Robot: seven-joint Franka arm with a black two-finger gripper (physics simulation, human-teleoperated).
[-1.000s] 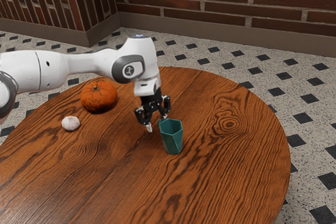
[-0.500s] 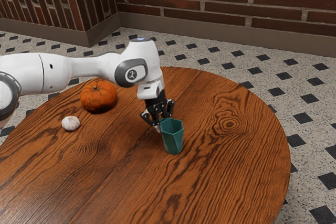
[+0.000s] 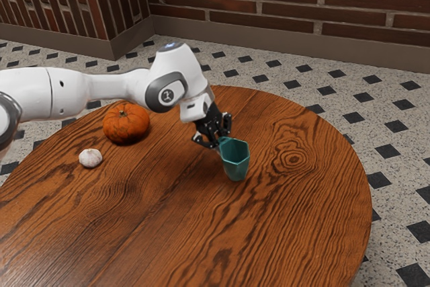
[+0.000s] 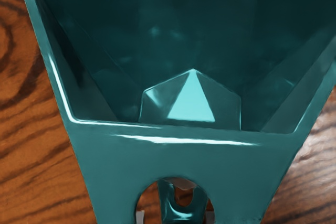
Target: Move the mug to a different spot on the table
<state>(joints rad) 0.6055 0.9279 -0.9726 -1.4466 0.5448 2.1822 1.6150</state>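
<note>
end effector (image 3: 220, 142) was clamped on the mug (image 3: 236, 162) at its handle, well apart from the pumpkin (image 3: 125, 122), evidently to relocate it.

Bright, even, diffuse light falls on the table (image 3: 302, 233) around the mug (image 3: 236, 159), whose glossy rim carries a thin white streak of glare in the wrist view, its inside darker.

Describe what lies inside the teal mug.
Nothing lies inside the teal mug; only its bare faceted floor shows. The near wall's inner face is covered by the rim.
</note>
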